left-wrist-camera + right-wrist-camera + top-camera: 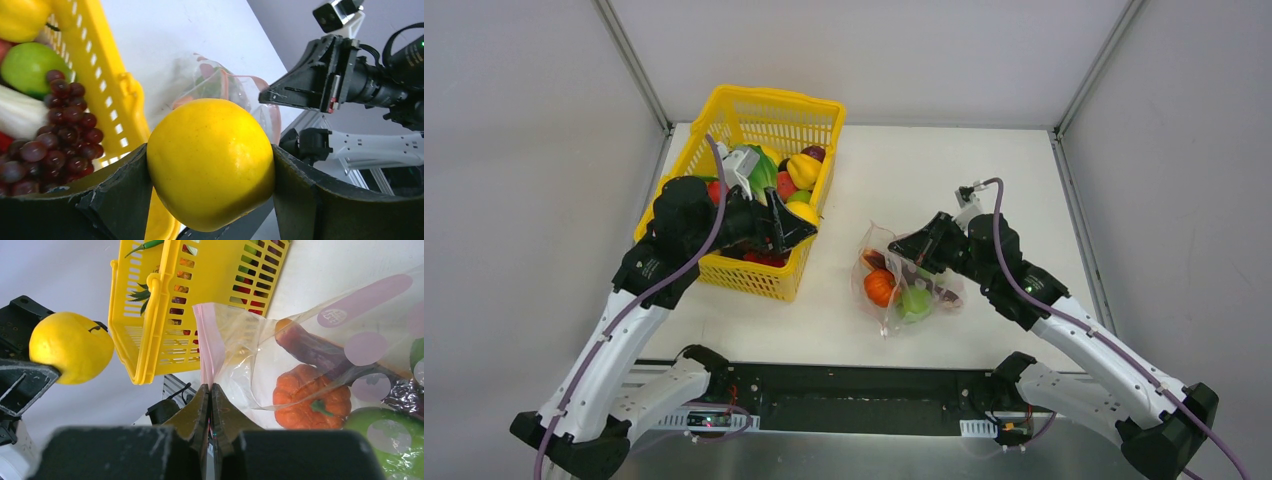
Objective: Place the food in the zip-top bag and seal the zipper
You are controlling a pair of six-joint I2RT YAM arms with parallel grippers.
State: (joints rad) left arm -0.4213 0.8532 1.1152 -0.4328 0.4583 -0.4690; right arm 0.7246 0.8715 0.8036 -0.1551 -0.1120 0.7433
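Left jaws stand wide, clamped on a yellow fruit [210, 165], one pad on each flank, the fruit filling the gap between them. Right jaws are pinched fully together on the zipper [207, 347], which runs as a pink strip straight down into the pinch. The strip is the mouth edge of the zip-top bag [904, 292], and the right jaws hold up the corner that faces the basket. The rest of the bag lies crinkled on the table [944, 170]. Inside the bag are an orange pumpkin-like piece [310, 395], a green fruit [395, 440] and a dark reddish long piece [307, 345], all lying beyond the right jaws' tips and off to one side. In the top view, the held yellow fruit sits at the near right corner of the yellow basket [774, 100], over its rim. It is apart from the bag, with bare table between them. From the left wrist the bag mouth shows just past the fruit, with the right arm's wrist beside it. The basket holds purple grapes [65, 130], a green apple [27, 65], a white stalk [20, 115] and a yellow ribbed piece [804, 170]. The bag lies right of the basket and does not touch it.
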